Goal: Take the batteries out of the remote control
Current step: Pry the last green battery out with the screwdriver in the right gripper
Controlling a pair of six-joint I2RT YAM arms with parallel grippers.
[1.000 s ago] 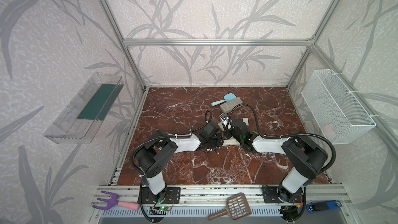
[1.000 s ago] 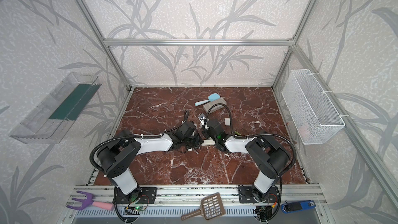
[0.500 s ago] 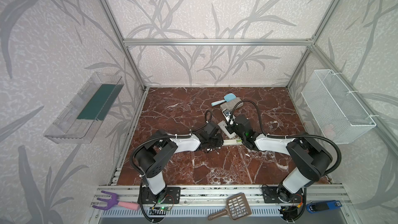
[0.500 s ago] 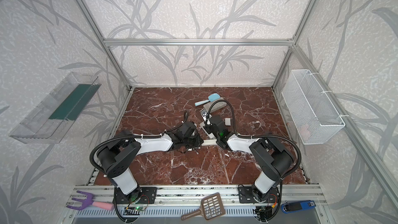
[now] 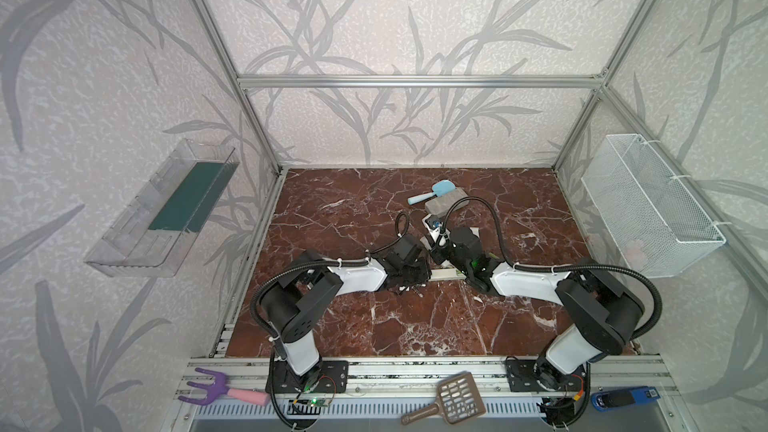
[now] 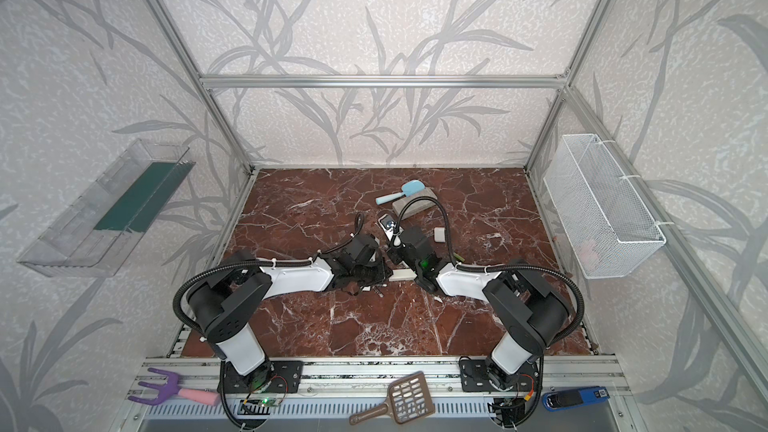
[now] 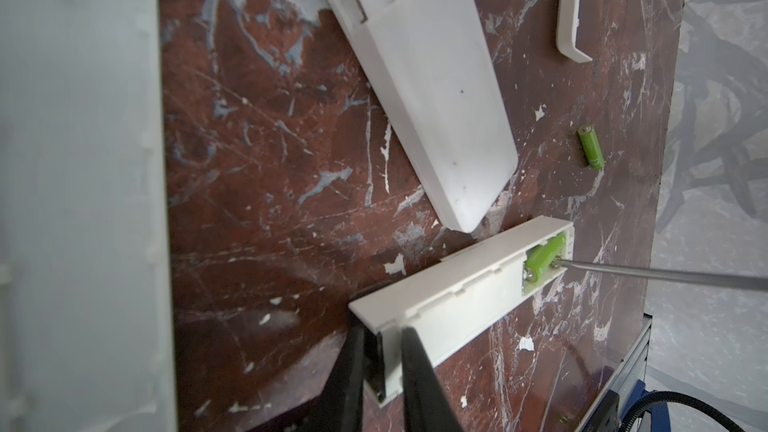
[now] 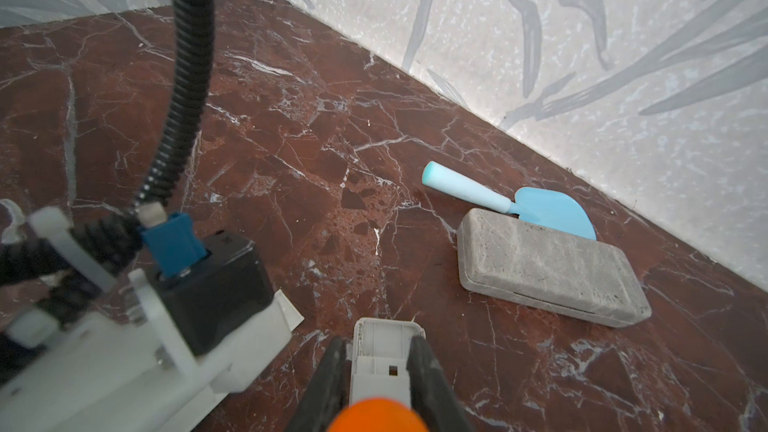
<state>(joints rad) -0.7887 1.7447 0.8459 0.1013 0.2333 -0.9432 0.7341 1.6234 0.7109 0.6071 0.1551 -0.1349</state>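
A slim white remote control point(image 7: 457, 297) lies on the marble, and my left gripper point(image 7: 383, 332) is shut on its near end. Its open compartment at the far end holds a lime green battery point(image 7: 544, 261). The metal tip of the screwdriver point(image 7: 665, 280) touches that battery. A second green battery point(image 7: 591, 152) lies loose on the floor. My right gripper point(image 8: 378, 344) is shut on the screwdriver's orange handle point(image 8: 376, 415). In both top views the left gripper point(image 5: 419, 274) and the right gripper point(image 5: 438, 247) meet mid-floor over the remote point(image 6: 401, 274).
A wider white remote point(image 7: 432, 89) with an open end lies beside the slim one, and a small white cover point(image 7: 575, 6) lies further off. A grey case point(image 8: 548, 268) and a blue scoop point(image 8: 540, 205) sit near the back wall. A wire basket point(image 5: 648, 205) hangs on the right.
My right wrist has swung a little toward the back wall with the screwdriver, and its cable loop has risen. The left arm has kept still on the remote.
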